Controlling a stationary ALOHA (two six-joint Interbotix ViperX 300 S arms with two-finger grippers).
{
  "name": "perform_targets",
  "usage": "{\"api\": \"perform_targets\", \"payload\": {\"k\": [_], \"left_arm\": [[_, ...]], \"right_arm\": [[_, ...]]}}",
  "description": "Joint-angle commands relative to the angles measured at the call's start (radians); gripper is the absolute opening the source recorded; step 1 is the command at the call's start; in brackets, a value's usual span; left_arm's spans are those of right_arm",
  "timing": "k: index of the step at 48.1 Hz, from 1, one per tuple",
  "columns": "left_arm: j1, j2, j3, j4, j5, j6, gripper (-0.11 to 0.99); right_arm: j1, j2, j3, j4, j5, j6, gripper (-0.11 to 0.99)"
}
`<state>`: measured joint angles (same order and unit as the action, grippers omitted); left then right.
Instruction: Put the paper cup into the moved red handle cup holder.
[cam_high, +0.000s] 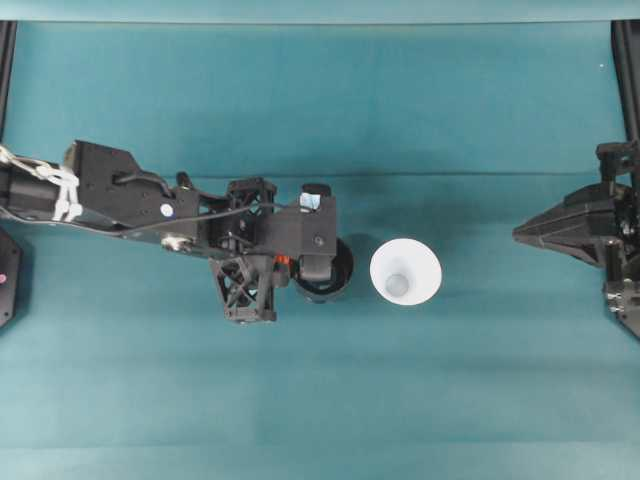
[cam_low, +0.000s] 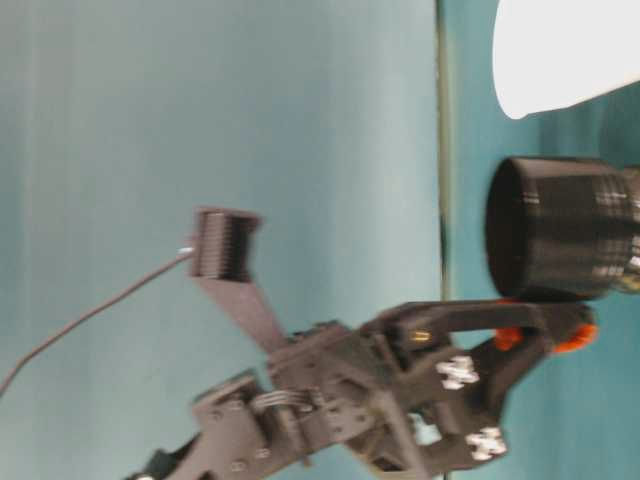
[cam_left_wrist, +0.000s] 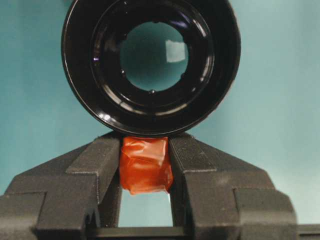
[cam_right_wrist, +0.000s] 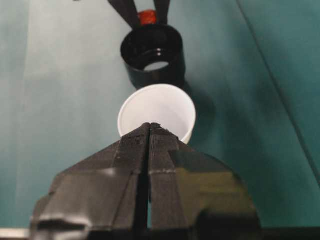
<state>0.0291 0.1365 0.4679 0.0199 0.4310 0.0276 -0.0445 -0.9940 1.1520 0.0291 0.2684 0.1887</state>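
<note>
The left gripper (cam_high: 292, 262) reaches in from the left edge of the teal table (cam_high: 300, 110) to about the middle of the surface. Its jaws are closed down on the red-orange handle tab (cam_left_wrist: 145, 164) of the red handle cup holder (cam_high: 332, 268); the left wrist view shows the tab squeezed between the two black fingers (cam_left_wrist: 100, 162), both pressing its sides, with the fingertips up against the holder's outer wall. The holder is a glossy black ring, open at the top, and the teal surface shows through the round opening in its bottom. In the table-level view the holder (cam_low: 560, 240) seems to stand on the table with the tab (cam_low: 575, 338) high on its side, though blur makes it hard to be sure that the base is fully down.

Just to the right of the holder, near the table's centre, the paper cup (cam_high: 406, 272) stands upright, mouth up, its white rim wide and its smaller greyish bottom visible inside. A narrow strip of table separates cup and holder in the overhead view; from the right wrist view the cup (cam_right_wrist: 156, 112) sits directly in front of the holder (cam_right_wrist: 153, 52), the two nearly touching.

The right gripper (cam_high: 520, 234) is at the table's right edge, well apart from the cup, with its tip pointing toward it. Its jaws are pressed together with only a thin seam between the ribbed fingers (cam_right_wrist: 130, 150), and they hold nothing.
</note>
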Motion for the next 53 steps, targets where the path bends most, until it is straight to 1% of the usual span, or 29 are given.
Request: {"api": "perform_targets", "payload": {"k": [1,11,12,13,14,16,17,23,28,31,35,37,48,49,50,53], "left_arm": [[-0.002,0.002,-0.002,0.002,-0.023,0.0,0.28],[-0.003,0.011,0.023,0.003,-0.074,-0.002,0.28],[-0.003,0.011,0.025,0.002,-0.075,-0.002,0.28],[-0.005,0.011,0.026,0.003,-0.075,-0.002,0.28],[-0.005,0.011,0.026,0.002,-0.077,-0.002,0.28],[-0.005,0.011,0.029,0.003,-0.075,-0.002,0.28],[-0.005,0.011,0.029,0.002,-0.075,-0.002,0.28],[-0.005,0.011,0.032,0.003,-0.077,-0.003,0.28],[-0.005,0.011,0.035,0.002,-0.084,-0.005,0.28],[-0.005,0.011,0.035,0.002,-0.1,-0.003,0.28],[-0.005,0.011,0.037,0.002,-0.115,-0.003,0.28],[-0.005,0.011,0.037,0.003,-0.114,-0.005,0.28],[-0.003,0.011,0.041,0.002,-0.089,-0.009,0.29],[-0.003,0.011,0.041,0.003,-0.083,-0.009,0.3],[-0.003,0.011,0.041,0.002,-0.078,-0.009,0.33],[-0.003,0.009,0.043,0.002,-0.071,-0.009,0.53]], "right_arm": [[-0.003,0.006,-0.017,-0.002,-0.005,0.011,-0.11],[-0.003,0.005,-0.014,-0.002,-0.005,0.011,-0.11],[-0.003,0.006,-0.012,-0.002,-0.005,0.011,-0.11],[-0.003,0.006,-0.014,-0.002,-0.005,0.011,-0.11],[-0.003,0.005,-0.014,-0.002,-0.005,0.011,-0.11],[-0.003,0.005,-0.014,-0.002,-0.005,0.011,-0.11],[-0.003,0.006,-0.014,-0.002,-0.005,0.011,-0.11],[-0.003,0.005,-0.012,-0.002,-0.005,0.011,-0.11],[-0.003,0.005,-0.012,-0.002,-0.005,0.011,-0.11],[-0.003,0.005,-0.012,0.0,-0.006,0.011,-0.11],[-0.003,0.005,-0.012,-0.002,-0.005,0.011,-0.11],[-0.003,0.005,-0.012,-0.002,-0.005,0.011,-0.11],[-0.003,0.005,-0.012,0.0,-0.005,0.011,-0.11],[-0.003,0.005,-0.012,-0.002,-0.005,0.011,-0.11],[-0.003,0.005,-0.012,-0.002,-0.005,0.011,-0.11],[-0.003,0.005,-0.012,-0.002,-0.005,0.011,-0.11]]}}
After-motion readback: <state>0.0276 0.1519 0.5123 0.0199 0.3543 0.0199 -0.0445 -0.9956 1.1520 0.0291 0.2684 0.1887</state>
